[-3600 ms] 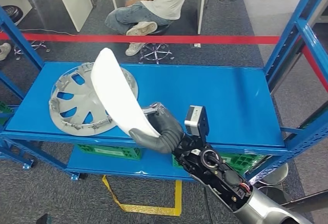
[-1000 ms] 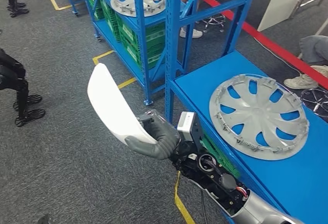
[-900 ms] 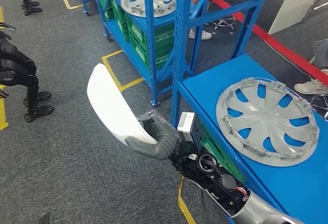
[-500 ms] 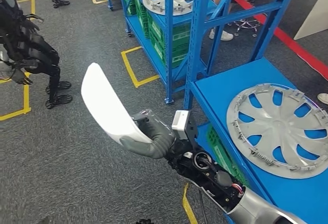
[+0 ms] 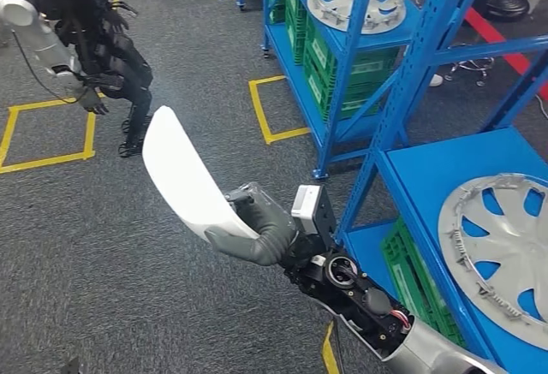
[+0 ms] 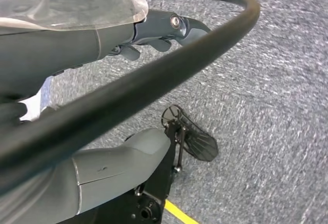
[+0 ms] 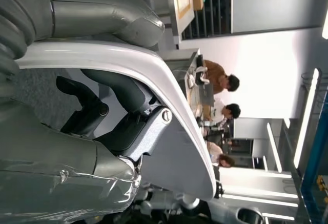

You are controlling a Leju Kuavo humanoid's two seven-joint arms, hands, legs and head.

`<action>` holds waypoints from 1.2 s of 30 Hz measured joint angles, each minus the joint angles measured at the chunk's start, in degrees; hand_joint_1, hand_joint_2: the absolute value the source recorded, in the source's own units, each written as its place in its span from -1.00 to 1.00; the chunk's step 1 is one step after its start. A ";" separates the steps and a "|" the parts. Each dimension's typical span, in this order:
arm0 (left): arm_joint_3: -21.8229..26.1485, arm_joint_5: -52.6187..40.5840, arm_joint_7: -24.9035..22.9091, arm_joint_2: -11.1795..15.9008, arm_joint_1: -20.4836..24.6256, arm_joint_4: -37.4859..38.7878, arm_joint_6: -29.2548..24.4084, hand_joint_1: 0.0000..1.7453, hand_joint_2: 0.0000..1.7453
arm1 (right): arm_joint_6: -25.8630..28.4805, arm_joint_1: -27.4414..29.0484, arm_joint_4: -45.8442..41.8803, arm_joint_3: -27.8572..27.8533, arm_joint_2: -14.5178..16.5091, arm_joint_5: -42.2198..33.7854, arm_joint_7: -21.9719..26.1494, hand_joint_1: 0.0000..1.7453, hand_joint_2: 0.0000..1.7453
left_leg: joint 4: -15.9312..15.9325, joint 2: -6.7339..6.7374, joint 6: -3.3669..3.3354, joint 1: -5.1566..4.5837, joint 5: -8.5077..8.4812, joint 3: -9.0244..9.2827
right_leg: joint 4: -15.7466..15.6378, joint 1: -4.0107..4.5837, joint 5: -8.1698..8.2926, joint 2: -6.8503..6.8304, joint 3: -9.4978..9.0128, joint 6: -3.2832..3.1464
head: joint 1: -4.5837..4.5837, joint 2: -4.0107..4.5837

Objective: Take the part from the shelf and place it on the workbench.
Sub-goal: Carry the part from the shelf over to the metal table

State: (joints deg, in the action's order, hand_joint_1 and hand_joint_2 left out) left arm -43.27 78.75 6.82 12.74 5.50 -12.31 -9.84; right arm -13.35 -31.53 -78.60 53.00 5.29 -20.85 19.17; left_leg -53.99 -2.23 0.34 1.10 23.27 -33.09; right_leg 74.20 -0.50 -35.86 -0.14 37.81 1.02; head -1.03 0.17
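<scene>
While head view partly hides them — right robot hand (image 5: 255,224), fingers (image 7: 116,88) clamped around white part (image 5: 184,177), in right wrist view.

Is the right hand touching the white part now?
Touching. In the head view the right hand grips the white part at its lower edge.

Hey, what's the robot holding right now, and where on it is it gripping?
The right robot hand grips a curved white panel part by its lower end, thumb on one face and fingers on the other. The left robot hand holds nothing.
</scene>
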 joint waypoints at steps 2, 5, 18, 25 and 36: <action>0.01 0.10 0.00 -0.02 0.00 0.00 0.00 -1.00 1.00 | -0.04 0.02 0.04 0.10 0.00 -0.01 -0.07 1.00 1.00 | -0.01 -1.60 -0.01 -0.10 0.02 0.20 | -5.68 0.05 4.35 0.76 -2.19 -0.65 | -0.32 0.00; 0.00 0.38 0.03 -0.15 0.10 0.00 0.00 -1.00 1.00 | -0.26 -0.21 0.03 0.36 0.01 -0.11 -0.12 1.00 1.00 | -0.10 -3.73 0.35 -0.12 -0.07 0.04 | -17.56 0.10 9.28 4.41 -7.17 -1.66 | -0.68 0.00; 0.01 1.20 0.09 0.03 -0.04 0.10 -0.65 -1.00 1.00 | -1.51 -0.48 0.81 1.20 1.00 -0.35 0.35 1.00 1.00 | -7.89 3.65 3.36 0.67 2.22 -4.63 | -20.44 -0.07 9.54 -3.95 -8.81 -1.98 | 2.13 0.00; 0.05 1.35 0.09 0.03 -0.14 0.10 -0.72 -1.00 1.00 | -1.69 -0.60 0.85 1.36 1.73 -0.33 0.55 1.00 1.00 | -0.94 3.12 0.88 0.47 0.20 -0.94 | -17.94 0.16 6.63 -4.45 -8.75 0.14 | 1.67 0.00; 0.06 1.39 0.09 -0.25 -0.02 0.10 -0.72 -1.00 1.00 | -1.87 -0.57 1.28 1.37 1.86 -0.34 0.51 1.00 1.00 | -0.91 -4.10 0.40 0.00 -0.04 -0.82 | -18.16 0.52 8.82 4.46 -7.80 -2.30 | -0.67 0.00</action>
State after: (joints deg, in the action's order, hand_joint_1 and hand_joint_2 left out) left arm -43.21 80.14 6.91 12.50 5.48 -12.20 -10.56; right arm -15.22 -32.10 -77.31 54.36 7.15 -21.19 19.68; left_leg -54.90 -6.34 0.74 1.10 23.23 -33.91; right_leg 56.04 0.02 -27.04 4.32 30.01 -1.28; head -1.69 0.17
